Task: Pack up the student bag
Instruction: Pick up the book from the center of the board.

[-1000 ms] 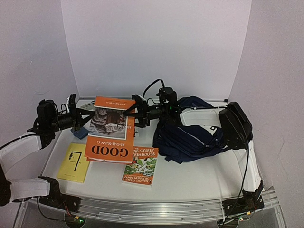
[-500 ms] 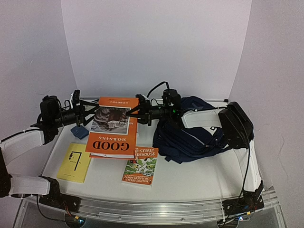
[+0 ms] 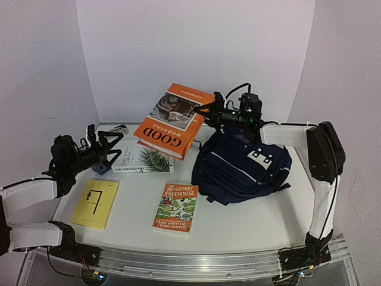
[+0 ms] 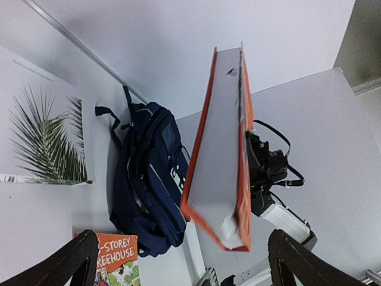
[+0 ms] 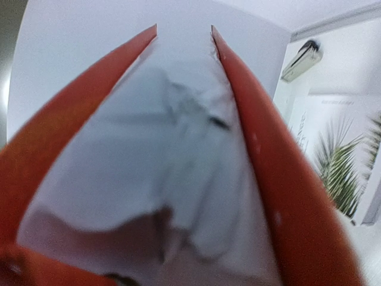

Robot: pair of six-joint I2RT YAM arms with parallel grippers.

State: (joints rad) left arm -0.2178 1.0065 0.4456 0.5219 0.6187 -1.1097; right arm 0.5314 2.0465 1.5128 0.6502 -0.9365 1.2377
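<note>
As the right jaws clamp the orange book (image 3: 169, 122) aloft at twelve o'clock, the left jaws gape wide at nine o'clock, and the student bag (image 3: 244, 167) lies on the table (image 3: 238, 221) at three o'clock.

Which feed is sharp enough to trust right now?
Top external: sharp, evenly lit, orange book title readable. Left wrist: rotated, mostly sharp, book's lower corner smeared. Right wrist: book fills the frame, badly out of focus.
</note>
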